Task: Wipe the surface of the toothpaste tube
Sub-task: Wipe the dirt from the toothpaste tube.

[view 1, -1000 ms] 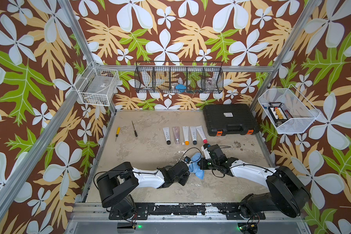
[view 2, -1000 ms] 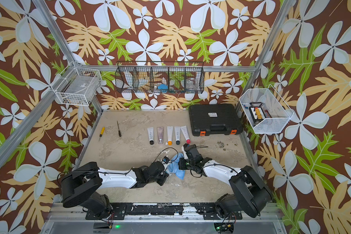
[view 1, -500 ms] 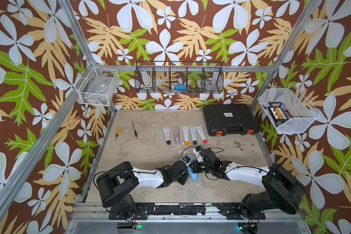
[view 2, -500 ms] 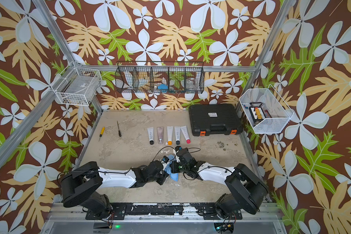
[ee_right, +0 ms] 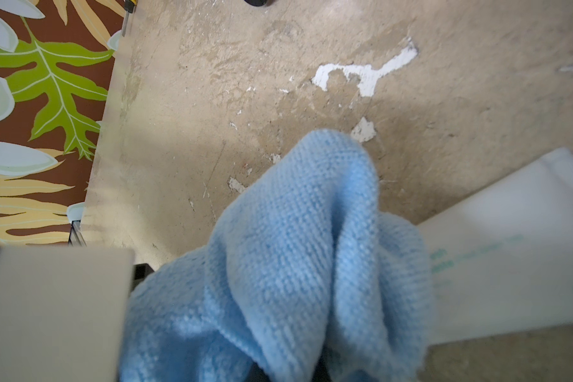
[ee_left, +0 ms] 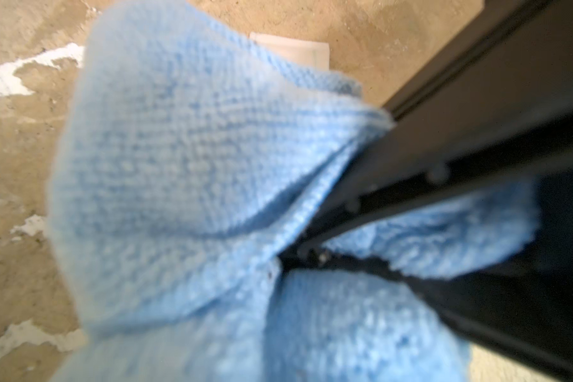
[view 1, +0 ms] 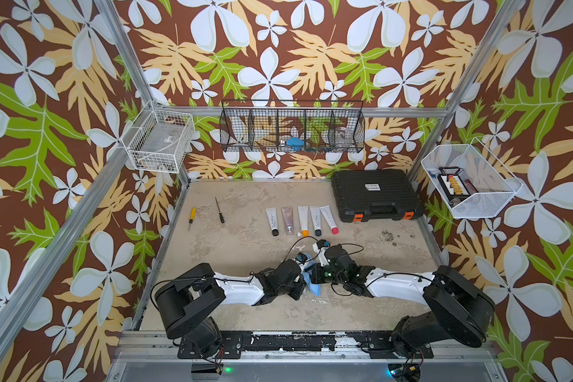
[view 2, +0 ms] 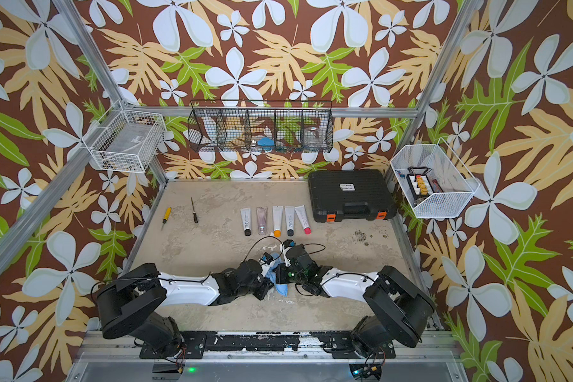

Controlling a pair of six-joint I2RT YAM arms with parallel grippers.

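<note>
Toothpaste tube (ee_right: 510, 251): white with green lettering, low over the front middle of the table (view 1: 245, 251), where both arms meet. In the right wrist view its lettered half and flat crimped end stick out bare, while the rest runs under a bunched blue microfibre cloth (ee_right: 295, 248). In the left wrist view only the crimped end (ee_left: 291, 46) peeks past the cloth (ee_left: 179, 148).

The right gripper (ee_left: 298, 256) is clenched on a fold of that cloth; the left wrist view shows its dark jaws pinching the fabric. The left gripper (view 1: 301, 276) is clamped too. Its tips are buried under the cloth, so the contact is hidden, but I judge it is holding the tube's covered end. In both top views the cloth (view 1: 311, 284) hangs between the two wrists, and the tube itself is hidden there.

Wiping looks underway rather than finished. The cloth covers one stretch, and the exposed half shows no obvious dirt, though it is too blurred to be sure. I cannot tell how much has been rubbed. What probably remains is a pass out to the crimped end and the underside.

Just beyond are white smears (ee_right: 364, 76) on the table. Farther back are a row of five other tubes (view 1: 303, 220), a yellow-handled screwdriver (view 1: 192, 216) and a dark one (view 1: 219, 213). A black tool case (view 1: 374, 193) lies at the far right, and wire baskets (view 1: 291, 127) hang on the walls.
</note>
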